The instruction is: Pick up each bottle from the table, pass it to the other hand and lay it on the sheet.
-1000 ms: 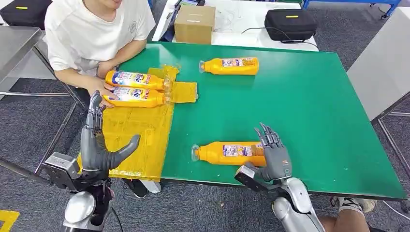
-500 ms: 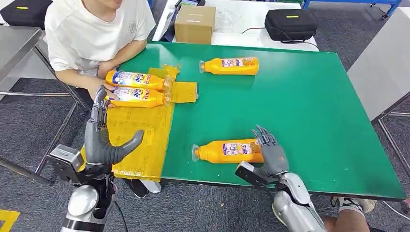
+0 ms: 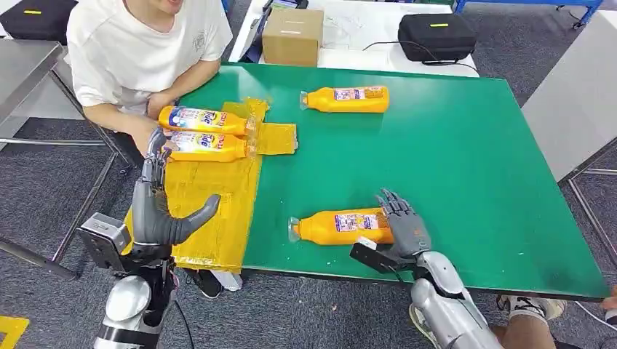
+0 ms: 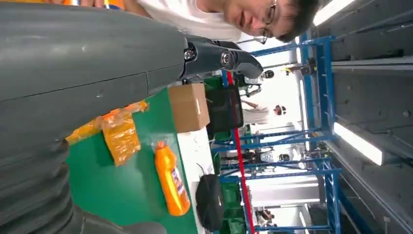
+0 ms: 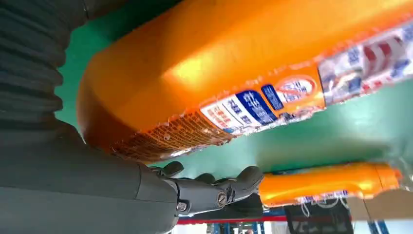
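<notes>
An orange bottle [image 3: 342,226] lies on its side near the front edge of the green table [image 3: 466,167], cap to the left. My right hand [image 3: 404,228] is at its base with fingers spread over the end, not closed; the right wrist view has that bottle [image 5: 219,63] right against the hand [image 5: 97,185]. A second orange bottle [image 3: 346,99] lies at the far side, also seen from the wrist views [image 5: 326,183] [image 4: 171,180]. Two more bottles [image 3: 205,120] [image 3: 209,146] lie on the yellow sheet [image 3: 211,203]. My left hand [image 3: 161,207] hovers open over the sheet's left edge.
A person in a white shirt [image 3: 138,51] sits at the table's far left corner, a hand [image 3: 151,131] by the two bottles on the sheet. A cardboard box [image 3: 293,35] and a black case [image 3: 436,35] sit on the white table behind. A steel table [image 3: 22,62] stands at the left.
My right hand has slid left and closer onto the near bottle's base. My left hand has moved a little forward and right over the sheet.
</notes>
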Motion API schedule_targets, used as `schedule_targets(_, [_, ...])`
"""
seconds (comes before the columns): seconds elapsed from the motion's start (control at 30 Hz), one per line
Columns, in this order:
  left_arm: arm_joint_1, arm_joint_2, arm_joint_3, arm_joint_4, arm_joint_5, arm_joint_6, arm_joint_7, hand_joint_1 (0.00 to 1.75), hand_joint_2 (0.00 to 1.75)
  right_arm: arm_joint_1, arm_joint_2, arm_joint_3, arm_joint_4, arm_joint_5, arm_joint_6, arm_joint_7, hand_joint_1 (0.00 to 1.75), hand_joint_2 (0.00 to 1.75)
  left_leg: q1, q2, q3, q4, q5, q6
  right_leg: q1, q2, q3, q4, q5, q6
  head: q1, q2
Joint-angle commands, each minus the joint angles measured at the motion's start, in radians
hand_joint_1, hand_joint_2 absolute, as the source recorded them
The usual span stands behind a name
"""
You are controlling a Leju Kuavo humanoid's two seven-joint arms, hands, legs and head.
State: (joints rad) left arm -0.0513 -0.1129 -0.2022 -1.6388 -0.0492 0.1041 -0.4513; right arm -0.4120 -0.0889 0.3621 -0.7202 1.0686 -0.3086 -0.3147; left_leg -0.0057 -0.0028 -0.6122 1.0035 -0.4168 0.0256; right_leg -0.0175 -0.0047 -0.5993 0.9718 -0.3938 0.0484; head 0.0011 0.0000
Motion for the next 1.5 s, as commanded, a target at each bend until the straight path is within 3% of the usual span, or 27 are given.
schedule_targets(0.03, [-0.028,0.003,0.016,0.100,0.050,-0.039,0.034,0.00,1.75,-0.180,0.010,0.165,0.284,0.032,0.145,0.055,0.00,1.75,0.001,0.002,0.005,0.000,-0.001,-0.002,0.001,0.002,0.004,-0.001,0.000,-0.002,0.000,0.000])
schedule_targets(0.2, [-0.038,0.005,0.022,0.129,0.064,-0.045,0.040,0.00,1.75,-0.269,0.009,0.235,0.354,0.040,0.259,0.075,0.07,1.75,0.001,0.004,0.007,0.000,0.000,-0.002,0.001,0.003,0.004,0.000,0.003,-0.004,0.000,0.000])
schedule_targets(0.23, [-0.037,0.004,0.024,0.132,0.064,-0.045,0.039,0.00,1.75,-0.279,0.007,0.252,0.362,0.046,0.275,0.077,1.57,1.75,0.001,0.004,0.007,-0.001,0.001,-0.002,0.001,0.003,0.004,-0.001,0.003,-0.004,0.000,0.000])
schedule_targets(0.3, [-0.040,0.005,0.023,0.138,0.064,-0.045,0.037,0.00,1.75,-0.297,0.001,0.271,0.369,0.050,0.293,0.069,1.75,1.75,0.001,0.005,0.007,-0.001,0.001,-0.002,0.001,0.004,0.004,0.000,0.004,-0.003,0.000,0.000])
schedule_targets(0.5, [-0.069,0.008,0.017,0.177,0.069,-0.045,0.024,0.00,1.75,-0.321,0.006,0.308,0.387,0.012,0.349,0.021,1.75,1.75,0.001,0.002,0.008,-0.001,0.004,-0.003,0.001,0.001,0.005,-0.001,0.006,-0.004,0.000,0.000])
schedule_targets(0.87, [-0.070,0.011,0.017,0.176,0.071,-0.045,0.021,0.00,1.75,-0.319,0.003,0.317,0.385,0.002,0.350,-0.002,1.75,1.75,0.001,0.003,0.007,-0.001,0.004,-0.002,0.001,0.002,0.006,-0.001,0.006,-0.003,0.000,0.000])
schedule_targets(1.07, [-0.026,0.011,0.013,0.147,0.074,-0.046,0.013,0.00,1.75,-0.221,0.006,0.256,0.348,-0.100,0.282,-0.055,1.75,1.75,0.002,0.001,0.008,-0.002,0.004,-0.002,0.002,0.000,0.008,-0.003,0.005,-0.003,0.000,0.000])
schedule_targets(1.47, [-0.024,0.011,0.012,0.140,0.074,-0.046,0.013,0.00,1.75,-0.226,0.004,0.261,0.345,-0.100,0.282,-0.054,1.75,1.75,0.002,0.002,0.009,-0.002,0.003,-0.003,0.002,0.001,0.007,-0.002,0.005,-0.004,0.000,0.000])
schedule_targets(1.5, [-0.007,0.011,0.006,0.131,0.067,-0.051,0.015,0.00,1.75,-0.176,0.018,0.179,0.315,-0.209,0.297,-0.115,1.75,1.75,0.003,0.001,0.009,-0.002,0.003,-0.004,0.003,0.001,0.007,-0.003,0.005,-0.004,0.000,0.000])
